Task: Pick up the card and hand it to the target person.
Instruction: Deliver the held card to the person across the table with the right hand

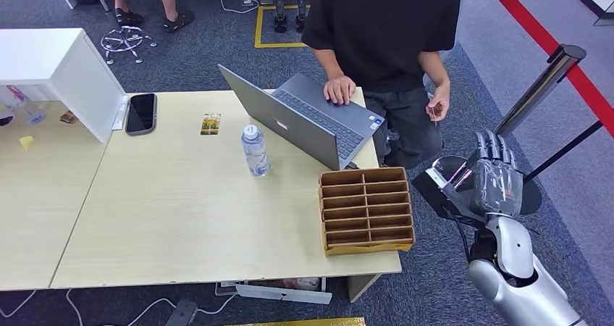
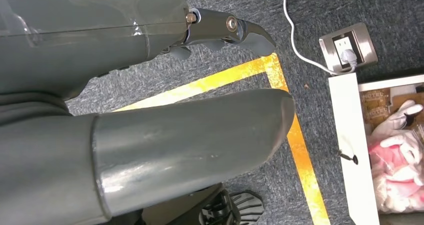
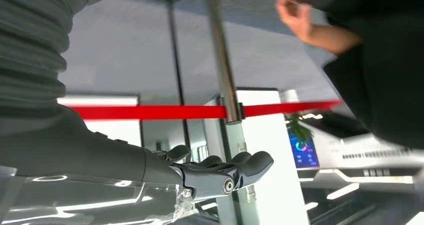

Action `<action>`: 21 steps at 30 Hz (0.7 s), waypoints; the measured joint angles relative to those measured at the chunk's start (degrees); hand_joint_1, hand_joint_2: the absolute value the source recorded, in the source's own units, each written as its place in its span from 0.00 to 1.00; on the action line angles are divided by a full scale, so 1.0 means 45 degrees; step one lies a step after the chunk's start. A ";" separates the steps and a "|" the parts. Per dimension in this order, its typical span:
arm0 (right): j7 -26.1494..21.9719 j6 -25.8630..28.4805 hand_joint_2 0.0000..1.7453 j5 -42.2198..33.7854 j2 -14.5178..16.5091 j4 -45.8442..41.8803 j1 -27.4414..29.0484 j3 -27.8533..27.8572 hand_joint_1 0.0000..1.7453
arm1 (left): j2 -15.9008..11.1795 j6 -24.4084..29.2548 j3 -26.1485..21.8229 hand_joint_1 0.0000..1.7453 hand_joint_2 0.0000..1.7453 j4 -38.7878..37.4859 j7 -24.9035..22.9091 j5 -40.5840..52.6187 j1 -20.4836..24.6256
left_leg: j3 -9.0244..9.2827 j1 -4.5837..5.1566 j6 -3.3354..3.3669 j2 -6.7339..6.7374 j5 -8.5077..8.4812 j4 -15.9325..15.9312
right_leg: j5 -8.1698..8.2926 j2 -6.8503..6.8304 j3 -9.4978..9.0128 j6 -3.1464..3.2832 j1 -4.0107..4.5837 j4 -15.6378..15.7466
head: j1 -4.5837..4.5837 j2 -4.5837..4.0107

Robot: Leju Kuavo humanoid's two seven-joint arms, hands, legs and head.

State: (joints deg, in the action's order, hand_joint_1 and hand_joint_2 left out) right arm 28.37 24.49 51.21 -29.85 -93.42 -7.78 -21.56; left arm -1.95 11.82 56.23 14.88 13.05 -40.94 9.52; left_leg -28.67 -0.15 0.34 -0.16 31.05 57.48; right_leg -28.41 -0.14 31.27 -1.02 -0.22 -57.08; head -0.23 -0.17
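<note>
My right hand [image 1: 494, 172] is raised beside the table's right end, fingers stretched upward and apart, with nothing in it; the right wrist view shows the same bare fingers [image 3: 240, 167]. A person in a black shirt [image 1: 384, 29] sits just beyond it. Their one hand [image 1: 437, 109] is lifted toward my hand and pinches something small and thin [image 3: 295, 2]; I cannot tell whether it is the card. A small yellow-green card [image 1: 211, 124] lies flat on the table [image 1: 166, 217], far from both my hands. My left hand [image 2: 190, 130] hangs over the carpet holding nothing.
A brown slotted box [image 1: 367, 209] stands at the table's right front corner. An open laptop [image 1: 304, 116] with the person's other hand on it, a water bottle [image 1: 254, 151] and a phone [image 1: 141, 113] lie behind. A steel post [image 1: 539, 87] with red belt stands right.
</note>
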 joint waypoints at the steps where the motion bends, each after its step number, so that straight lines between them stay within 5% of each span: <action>1: -0.0286 0.0662 1.00 -0.0288 0.0100 -0.0010 0.0072 0.0072 0.00 | 0.0000 0.0029 -0.0006 0.00 0.00 0.0000 0.0043 -0.0021 -0.0021 | 0.0000 0.0000 0.0000 0.0000 0.0000 0.0000 | 0.0000 0.0000 0.0000 0.0000 0.0000 0.0000 | 0.0001 0.0000; 7: -0.1780 0.3138 1.00 -0.1016 0.0930 -0.0442 0.0654 0.0311 0.00 | 0.0000 0.0180 -0.0039 0.00 0.00 0.0000 0.0249 -0.0196 -0.0165 | 0.0000 -0.0004 0.0000 0.0000 0.0000 -0.0001 | 0.0000 0.0000 0.0000 0.0001 0.0002 0.0000 | 0.0001 0.0000; 13: -0.4010 0.3294 1.00 -0.2240 0.2281 -0.1275 0.1515 0.0691 0.00 | 0.0001 0.0346 -0.0055 0.00 0.00 0.0000 0.0439 -0.0438 -0.0345 | 0.0001 -0.0007 -0.0001 0.0000 0.0000 -0.0003 | -0.0001 0.0001 0.0000 0.0001 0.0006 -0.0002 | 0.0001 0.0000; 17: -0.4395 0.3296 1.00 -0.2492 0.2616 -0.1435 0.1690 0.0765 0.00 | 0.0000 0.0351 -0.0061 0.00 0.00 0.0000 0.0471 -0.0482 -0.0382 | 0.0001 -0.0008 -0.0001 0.0001 0.0000 -0.0003 | -0.0001 0.0001 0.0000 0.0001 0.0007 -0.0002 | -0.0002 0.0000; 21: -0.6428 0.3292 1.00 -0.4902 0.4461 -0.1613 0.2685 0.0886 0.00 | 0.0009 0.0407 -0.0129 0.00 0.00 0.0000 0.0713 -0.0753 -0.0607 | 0.0001 -0.0007 -0.0001 0.0002 0.0000 -0.0004 | -0.0002 0.0005 0.0000 0.0002 0.0006 -0.0002 | 0.0001 0.0000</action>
State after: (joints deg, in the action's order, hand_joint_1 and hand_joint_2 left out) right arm -0.55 39.30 29.15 -9.77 -100.68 4.31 -17.57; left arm -1.91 13.65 55.65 14.88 16.26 -44.32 6.79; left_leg -28.67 -0.18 0.33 -0.15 31.06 57.46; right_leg -28.41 -0.11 31.27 -1.01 -0.19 -57.09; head -0.22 -0.17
